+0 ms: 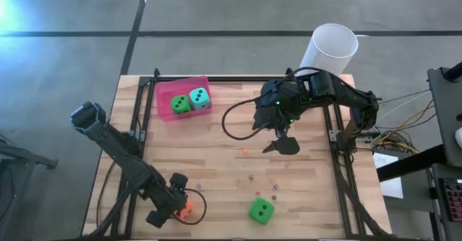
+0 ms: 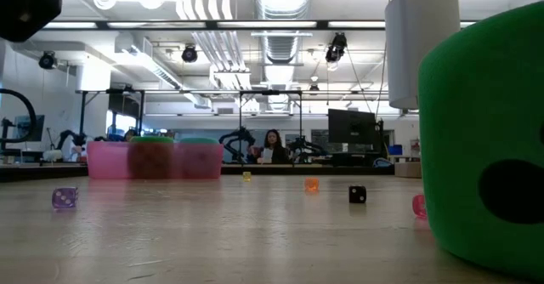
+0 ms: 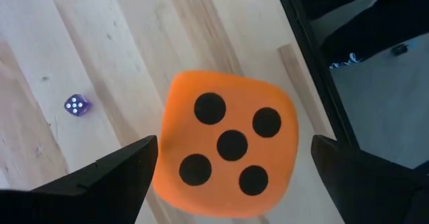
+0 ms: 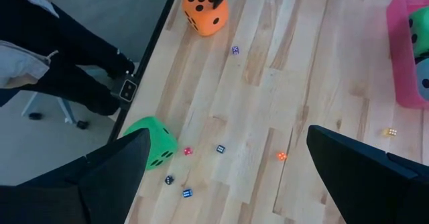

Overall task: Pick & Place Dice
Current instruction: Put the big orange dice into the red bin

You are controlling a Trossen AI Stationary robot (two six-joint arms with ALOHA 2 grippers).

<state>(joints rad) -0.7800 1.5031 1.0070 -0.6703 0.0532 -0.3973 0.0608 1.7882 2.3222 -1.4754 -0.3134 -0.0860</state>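
high view, left to right. the left gripper sits at the lower left of the frame, fingers spread wide and holding nothing, straddling the orange die. in the left wrist view that die lies between the two open fingers with a gap on each side, five pips up, close to the table's dark edge rail.

risk: the die looks soft and sits turned at an angle to the fingers; a closure on its corners could twist it or squeeze it out. a push toward the rail could send it off the table.

upper centre-left: the pink bin already holds a green die and the teal die, side by side. risk: little free floor appears left, so a die dropped from height may bounce off them and out.

lower centre: the second green die rests loose on the wood, with tiny scattered dice nearby. risk: an arm sweeping low could knock or drag these.

centre right: the right gripper hangs over the table, fingers wide, empty. risk: it sits near the route to the bin, so the arms could crowd each other.
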